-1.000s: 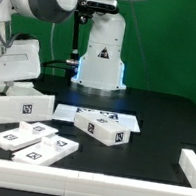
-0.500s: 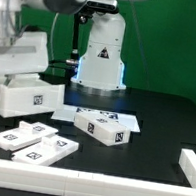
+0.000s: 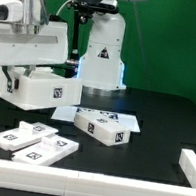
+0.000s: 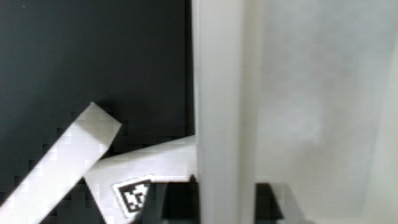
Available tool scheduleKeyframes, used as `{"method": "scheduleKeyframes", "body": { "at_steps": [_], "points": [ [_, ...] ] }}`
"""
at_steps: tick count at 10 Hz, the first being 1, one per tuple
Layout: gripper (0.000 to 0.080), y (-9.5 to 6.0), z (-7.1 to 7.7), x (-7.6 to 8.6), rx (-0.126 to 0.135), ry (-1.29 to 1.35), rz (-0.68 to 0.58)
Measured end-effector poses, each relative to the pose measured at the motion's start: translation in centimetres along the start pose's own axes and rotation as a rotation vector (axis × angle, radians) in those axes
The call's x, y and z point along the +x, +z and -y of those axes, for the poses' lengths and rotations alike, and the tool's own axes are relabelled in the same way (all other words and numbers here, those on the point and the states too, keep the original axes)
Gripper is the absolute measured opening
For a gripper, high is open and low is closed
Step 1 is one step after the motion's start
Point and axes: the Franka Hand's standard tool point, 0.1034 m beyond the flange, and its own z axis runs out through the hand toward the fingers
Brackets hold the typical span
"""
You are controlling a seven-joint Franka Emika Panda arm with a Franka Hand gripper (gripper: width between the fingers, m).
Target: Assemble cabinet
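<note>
My gripper (image 3: 19,73) is shut on the wall of the large white cabinet body (image 3: 38,91) and holds it in the air, slightly tilted, at the exterior view's left. In the wrist view that wall (image 4: 267,100) is a narrow upright strip in the middle of the picture and runs between my dark fingers (image 4: 175,204). A small tagged white block (image 3: 106,132) lies on the black table mid-scene. Two flat tagged panels (image 3: 31,142) lie below the lifted body, and one of them shows in the wrist view (image 4: 128,192).
The marker board (image 3: 121,119) lies behind the small block. A white rail (image 3: 94,184) runs along the front edge, with a corner piece (image 3: 190,164) at the right. The robot base (image 3: 101,61) stands at the back.
The cabinet body has risen off the table and moved toward the exterior view's right with my gripper. The other parts have not moved.
</note>
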Motion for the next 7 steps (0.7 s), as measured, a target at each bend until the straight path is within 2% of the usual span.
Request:
{"method": "scheduleKeyframes", "body": {
  "at_steps": [1, 2, 3, 4, 5, 7],
  "points": [
    [0.0090, -0.2, 0.0, 0.7, -0.009, -0.048, 0.003],
    [0.0090, -1.0, -0.1, 3.2, -0.037, -0.162, -0.006],
    [0.0090, -1.4, 0.4, 6.3, -0.030, -0.250, -0.007],
    [0.0090, -1.6, 0.8, 8.6, -0.039, -0.288, -0.011],
    [0.0090, -1.7, 1.1, 8.6, -0.061, -0.263, -0.021],
    [0.0090, -1.4, 1.0, 8.0, -0.053, -0.260, -0.016]
  ]
}}
